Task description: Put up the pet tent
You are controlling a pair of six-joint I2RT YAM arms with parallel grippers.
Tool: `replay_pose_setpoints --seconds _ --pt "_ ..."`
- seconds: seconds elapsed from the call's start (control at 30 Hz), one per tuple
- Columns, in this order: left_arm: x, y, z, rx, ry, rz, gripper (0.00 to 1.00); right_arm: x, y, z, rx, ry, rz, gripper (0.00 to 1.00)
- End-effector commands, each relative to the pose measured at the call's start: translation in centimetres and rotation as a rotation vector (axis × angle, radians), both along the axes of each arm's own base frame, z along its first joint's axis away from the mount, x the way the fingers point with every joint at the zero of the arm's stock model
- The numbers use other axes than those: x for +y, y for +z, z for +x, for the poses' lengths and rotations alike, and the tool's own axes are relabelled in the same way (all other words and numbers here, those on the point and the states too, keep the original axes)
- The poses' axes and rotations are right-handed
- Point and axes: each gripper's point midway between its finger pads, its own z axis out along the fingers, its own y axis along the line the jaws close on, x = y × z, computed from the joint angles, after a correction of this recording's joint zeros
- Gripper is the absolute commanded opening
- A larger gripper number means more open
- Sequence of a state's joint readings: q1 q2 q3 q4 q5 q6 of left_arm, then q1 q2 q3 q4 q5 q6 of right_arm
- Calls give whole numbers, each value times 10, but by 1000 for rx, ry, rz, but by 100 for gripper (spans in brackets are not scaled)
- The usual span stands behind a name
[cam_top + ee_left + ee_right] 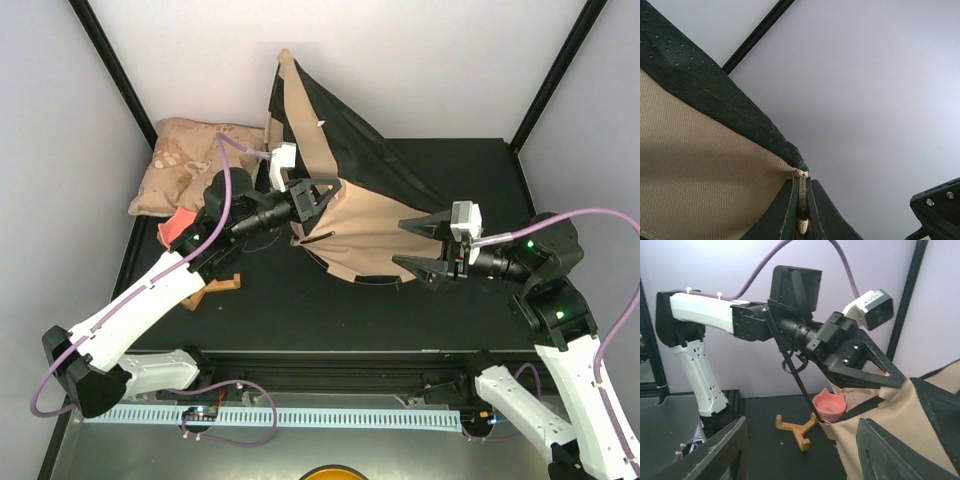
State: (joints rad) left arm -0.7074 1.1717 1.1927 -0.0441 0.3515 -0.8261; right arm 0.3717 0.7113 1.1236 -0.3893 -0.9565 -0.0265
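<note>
The pet tent (350, 215) is a tan canvas with a black floor, half lifted at the middle of the black table, its peak leaning toward the back wall. My left gripper (322, 197) is shut on the tent's cloth near its middle; in the left wrist view the fingers (790, 210) pinch a tan seam below the black trim (715, 95). My right gripper (420, 245) is open and empty, just right of the tent's lower edge. In the right wrist view it (800, 450) faces the tent (890, 430), a thin black pole (790, 360) and the left gripper (860, 365).
A beige patterned pillow (185, 165) lies at the back left. A pink bowl (180, 225) and a wooden stand (215, 288) sit under the left arm; both also show in the right wrist view, the bowl (829, 407) and stand (797, 427). Walls close in on three sides.
</note>
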Motion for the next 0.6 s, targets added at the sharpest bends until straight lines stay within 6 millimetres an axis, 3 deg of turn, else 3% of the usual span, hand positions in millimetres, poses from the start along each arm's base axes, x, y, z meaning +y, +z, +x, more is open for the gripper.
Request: replay_pose_setpoints --seconds 0.0,0.17,0.33,0.57 --pt "0 26 -4 -47 -13 -61 6 8 10 -11 -67 76 41 60" --pt "-2 23 -4 -34 -21 -63 7 19 9 -6 -43 75 86 53" --pt "-7 18 -5 -6 -48 -73 6 44 -5 -3 -29 90 56 50" --pt "-14 9 -7 36 -94 -68 6 74 3 7 -26 74 79 31"
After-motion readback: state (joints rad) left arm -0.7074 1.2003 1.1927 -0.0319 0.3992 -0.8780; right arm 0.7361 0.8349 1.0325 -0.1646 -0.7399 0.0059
